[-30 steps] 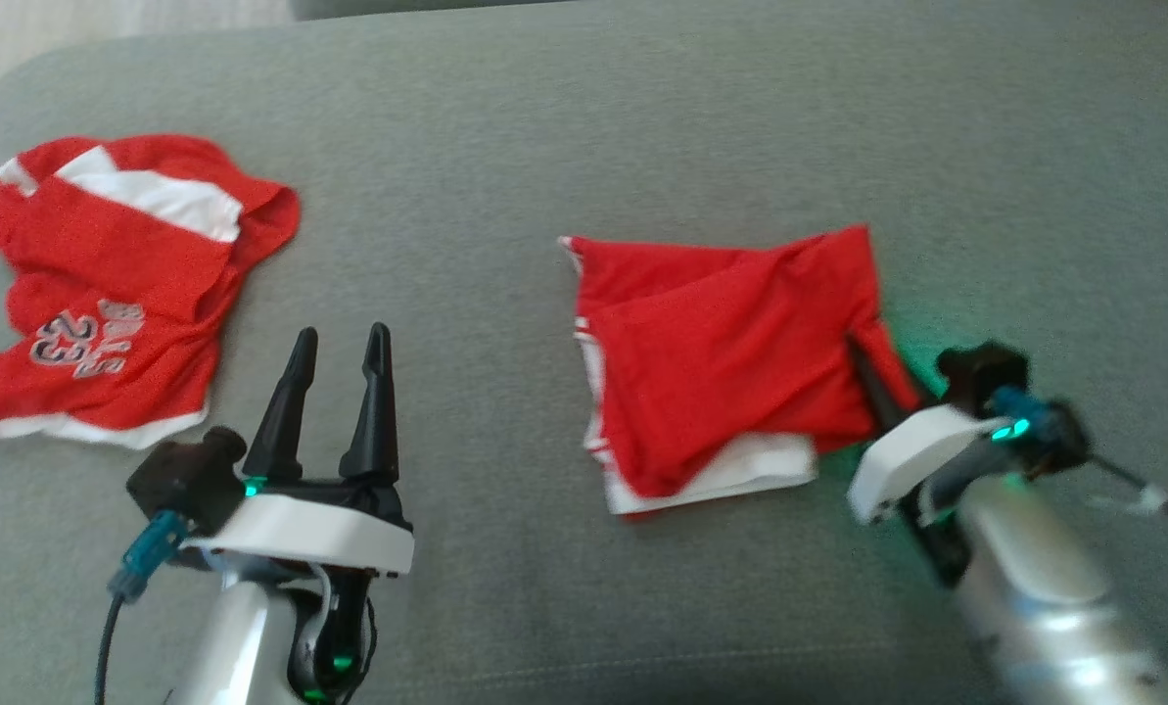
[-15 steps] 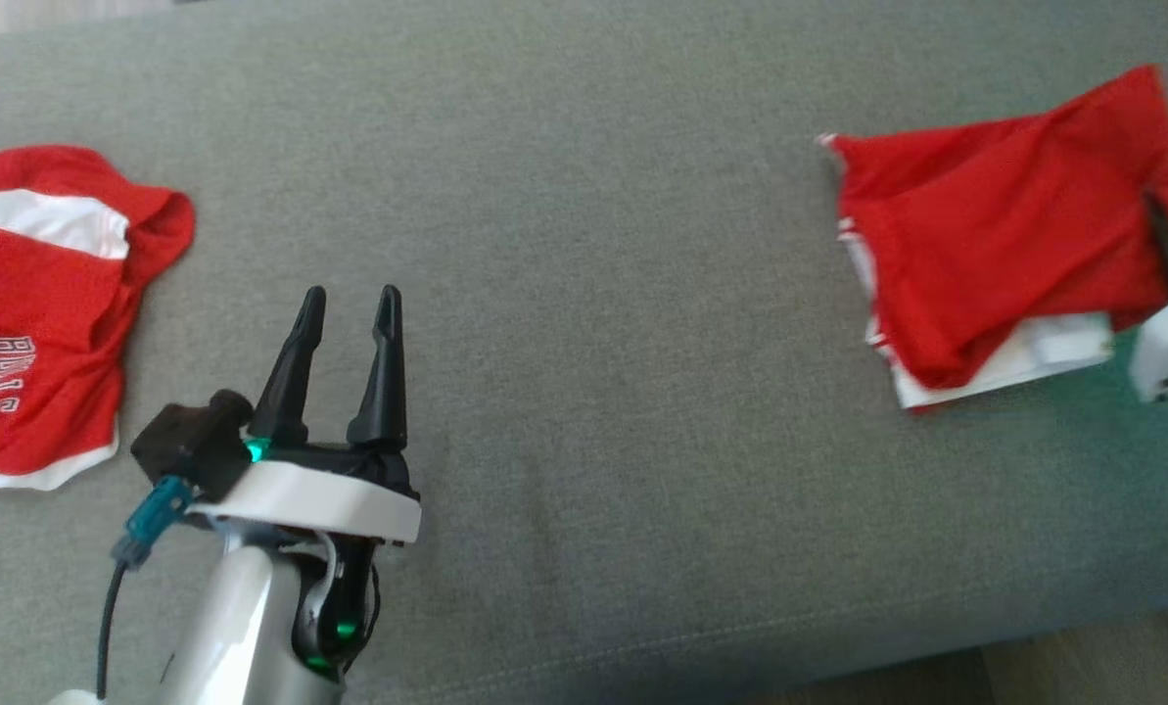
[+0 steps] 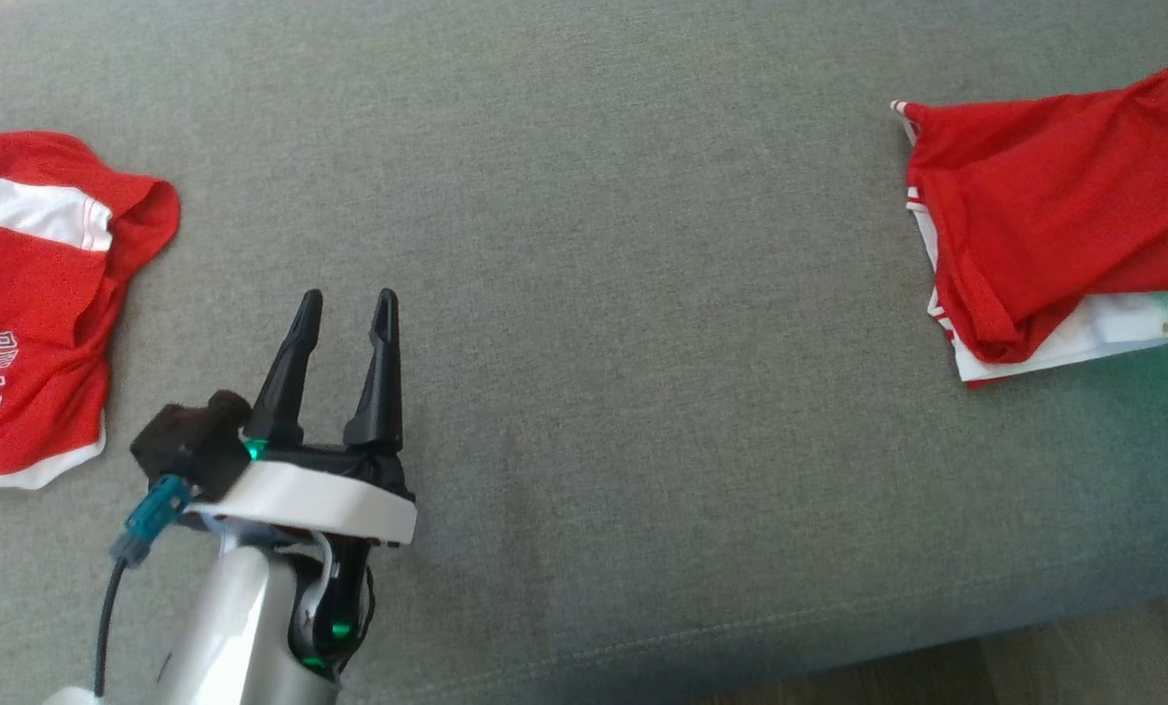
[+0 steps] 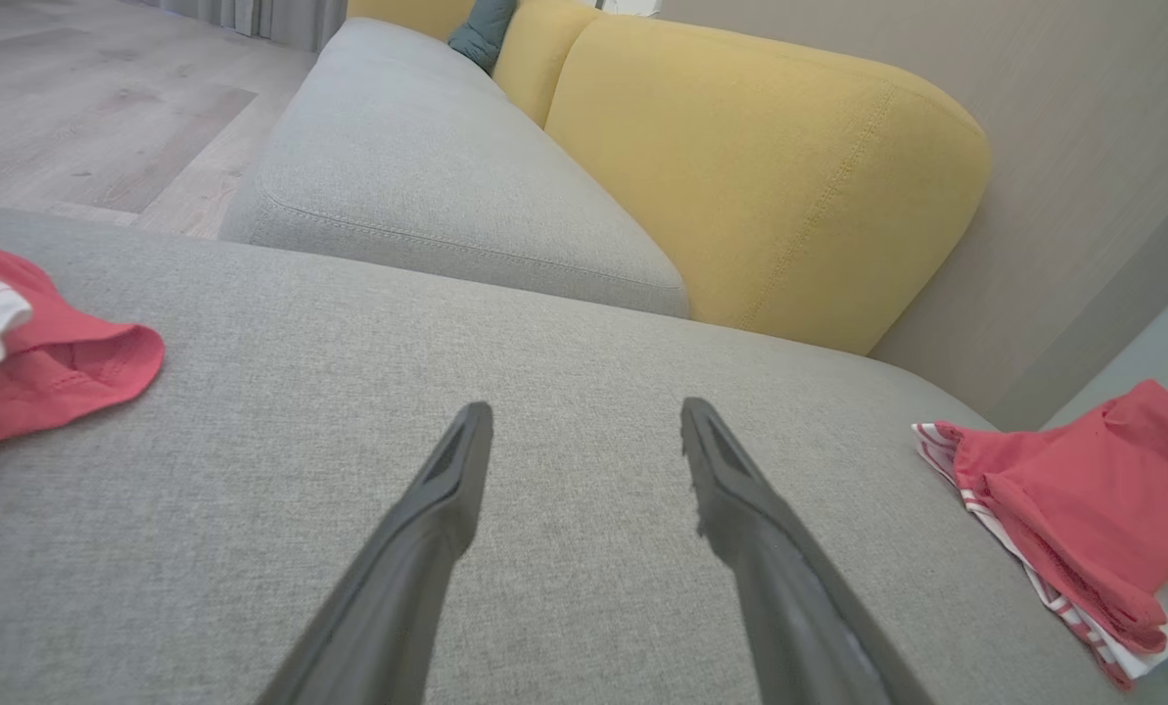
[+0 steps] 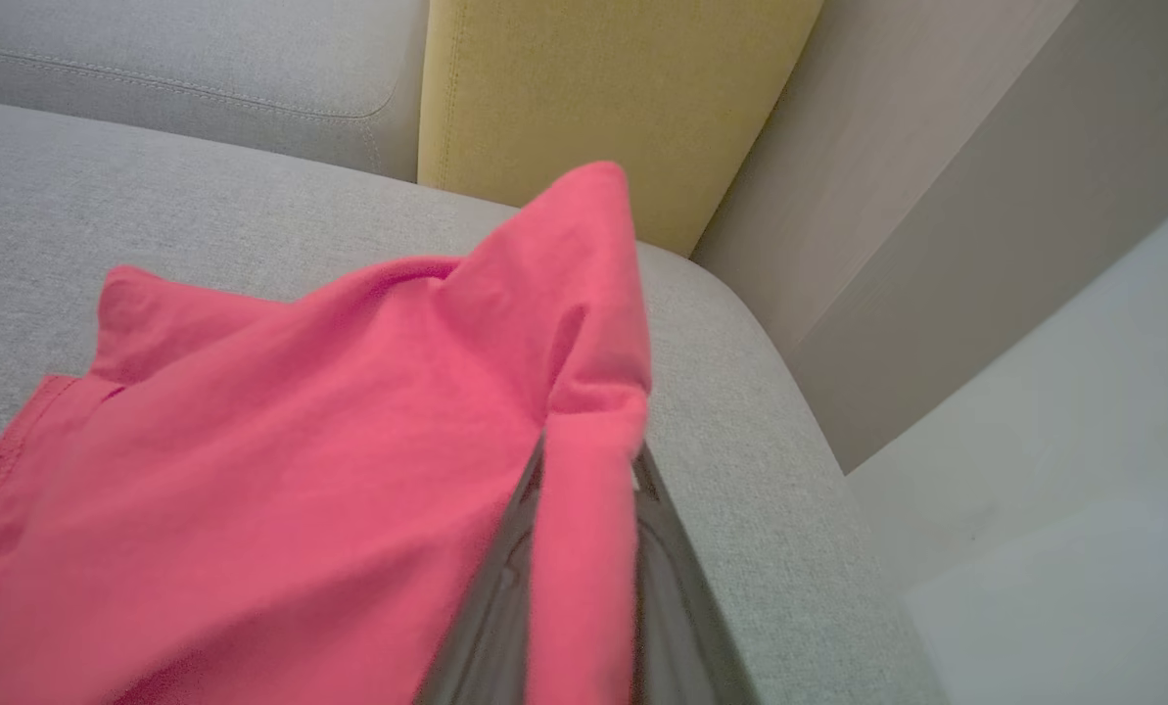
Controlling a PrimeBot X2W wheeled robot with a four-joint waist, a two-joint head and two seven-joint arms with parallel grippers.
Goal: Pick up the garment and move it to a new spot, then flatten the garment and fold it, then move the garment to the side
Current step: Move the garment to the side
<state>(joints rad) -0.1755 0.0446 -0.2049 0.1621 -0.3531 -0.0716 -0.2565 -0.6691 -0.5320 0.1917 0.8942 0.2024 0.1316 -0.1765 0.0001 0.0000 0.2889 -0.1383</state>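
Head view has shifted since a second ago, so don't read frame position alone. The spacing still tells you something. The folded garment (image 3: pixel 1053 225) sat mid-frame then. Now it's at the far right edge, partly cut off, and the gap to the red jersey (image 3: pixel 25 294) on the left has clearly widened. So the garment has travelled right along the grey seat cushion (image 3: pixel 584 294), toward its rounded end.

Right gripper (image 5: pixel 588 465): jaws pinched on a fold of the garment (image 5: pixel 300 470), with red cloth running down between the two fingers and one corner pulled up into a peak. A second ago you had the whole right wrist in head view. Now there's just a white sliver at the right edge, probably its housing. I can't tell whether the rest of the garment is dragging on the cushion or is slightly lifted. In the left wrist view the garment (image 4: pixel 1083 509) looks to lie on the fabric, white layer underneath, striped edge facing left.

Left gripper (image 3: pixel 347 296): fingers spread apart, holding nothing, above bare cushion between the two red pieces. Same pose and same place in frame as before. Its own camera shows both fingers (image 4: pixel 427 548) well clear of the jersey (image 4: pixel 45 362).

Yellow backrest (image 4: pixel 760 176) stands behind the cushion.
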